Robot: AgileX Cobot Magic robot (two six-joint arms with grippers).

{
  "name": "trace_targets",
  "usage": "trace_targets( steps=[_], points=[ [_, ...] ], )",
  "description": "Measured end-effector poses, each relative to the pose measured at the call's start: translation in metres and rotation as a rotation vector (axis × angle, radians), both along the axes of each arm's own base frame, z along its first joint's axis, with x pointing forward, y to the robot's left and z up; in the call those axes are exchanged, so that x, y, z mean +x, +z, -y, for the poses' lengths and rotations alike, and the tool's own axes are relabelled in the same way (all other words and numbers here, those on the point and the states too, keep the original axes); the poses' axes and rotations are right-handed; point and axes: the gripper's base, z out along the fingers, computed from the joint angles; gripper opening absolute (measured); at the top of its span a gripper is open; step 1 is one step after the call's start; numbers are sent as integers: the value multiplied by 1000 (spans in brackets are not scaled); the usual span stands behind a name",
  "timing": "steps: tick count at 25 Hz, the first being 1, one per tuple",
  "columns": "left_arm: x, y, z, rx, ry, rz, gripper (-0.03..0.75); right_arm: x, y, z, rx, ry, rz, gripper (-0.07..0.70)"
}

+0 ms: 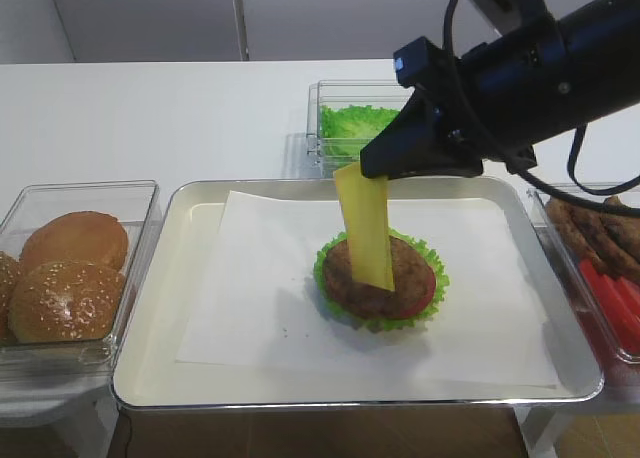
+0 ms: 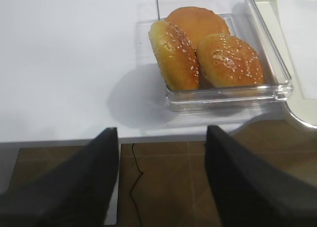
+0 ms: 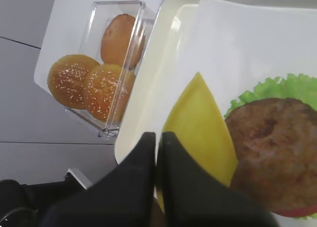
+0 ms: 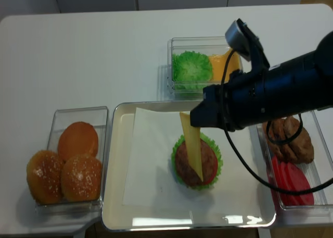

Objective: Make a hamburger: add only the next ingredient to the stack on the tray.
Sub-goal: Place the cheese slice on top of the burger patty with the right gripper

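Note:
My right gripper (image 1: pixel 366 168) (image 4: pixel 194 119) (image 3: pixel 157 136) is shut on the top edge of the yellow cheese slice (image 1: pixel 365 228) (image 4: pixel 191 144) (image 3: pixel 200 123). The slice hangs down limp, and its lower end reaches over the stack (image 1: pixel 408 273) (image 4: pixel 208 162) (image 3: pixel 277 142). That stack is a brown patty on a tomato slice and frilly lettuce, sitting on the white paper of the metal tray (image 1: pixel 150 308) (image 4: pixel 112 165). My left gripper (image 2: pixel 162 133) is open and empty, off the table's front edge, and does not show in either exterior view.
A clear bin of sesame buns (image 1: pixel 70 268) (image 4: pixel 73 160) (image 2: pixel 208 53) stands left of the tray. Behind the tray is a bin with lettuce and cheese (image 1: pixel 350 123) (image 4: pixel 200 66). On the right, a bin holds loose patties and tomato slices (image 1: pixel 600 258) (image 4: pixel 291 155).

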Motion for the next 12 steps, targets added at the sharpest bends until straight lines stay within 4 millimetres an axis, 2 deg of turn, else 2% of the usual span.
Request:
trace_targets(
  steps=[12],
  points=[
    [0,0,0,0,0,0,411,6,-15,3,-104,35,21,26]
  ],
)
